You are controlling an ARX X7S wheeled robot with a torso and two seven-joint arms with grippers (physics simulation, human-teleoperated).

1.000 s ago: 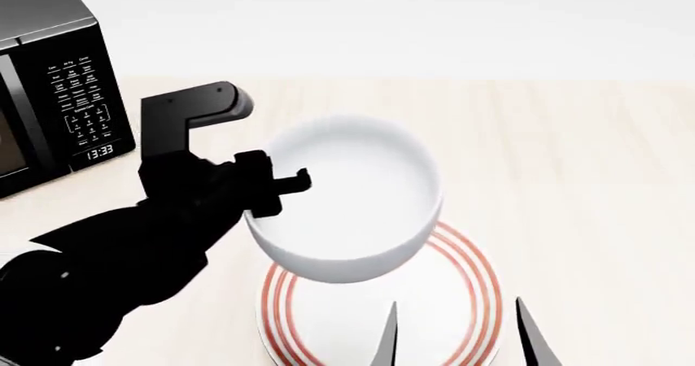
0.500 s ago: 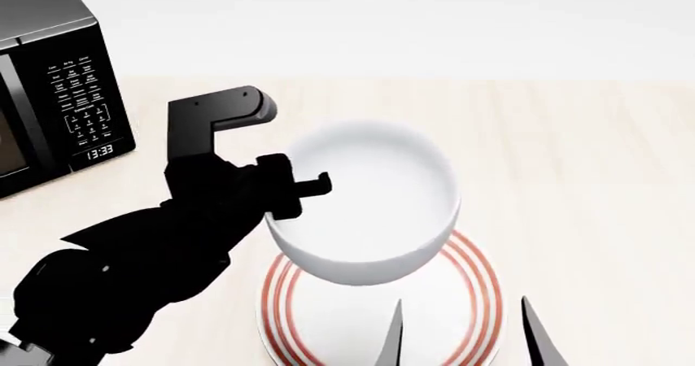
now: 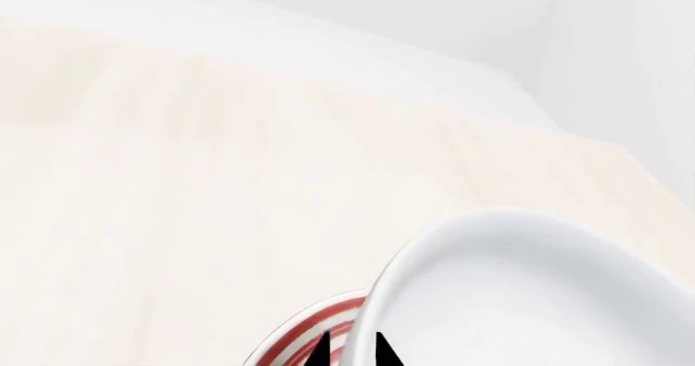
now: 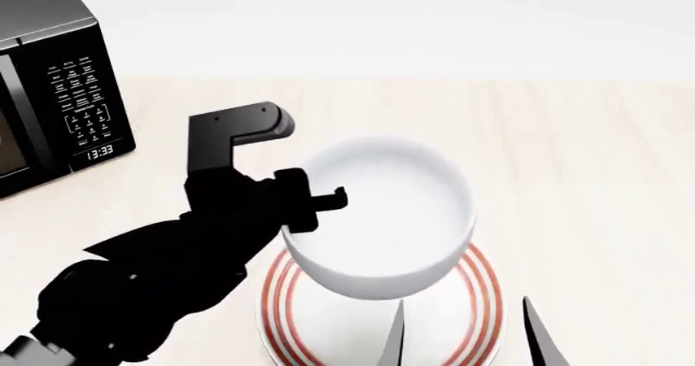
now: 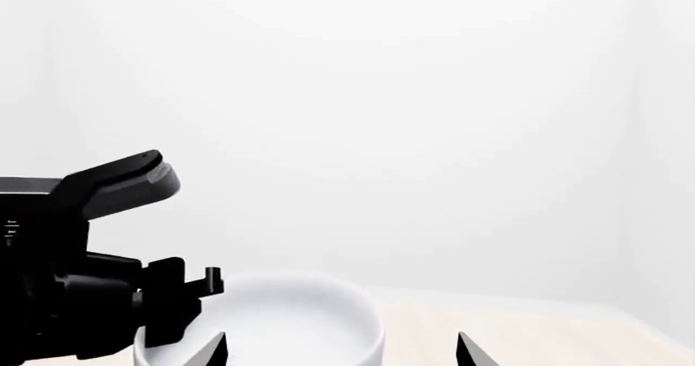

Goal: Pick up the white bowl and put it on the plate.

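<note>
glossy deep white bowl (image 4: pixel 380 220) (thick-walled)

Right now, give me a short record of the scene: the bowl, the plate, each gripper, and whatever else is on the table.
white bowl: held in the air by its rim, above the plate
plate: red-ringed, flat on the wooden table, partly hidden by the bowl
left gripper: shut on the bowl's rim
right gripper: open, empty, low beside the plate
microwave: black, far left on the table, clock reads 13:33
</note>
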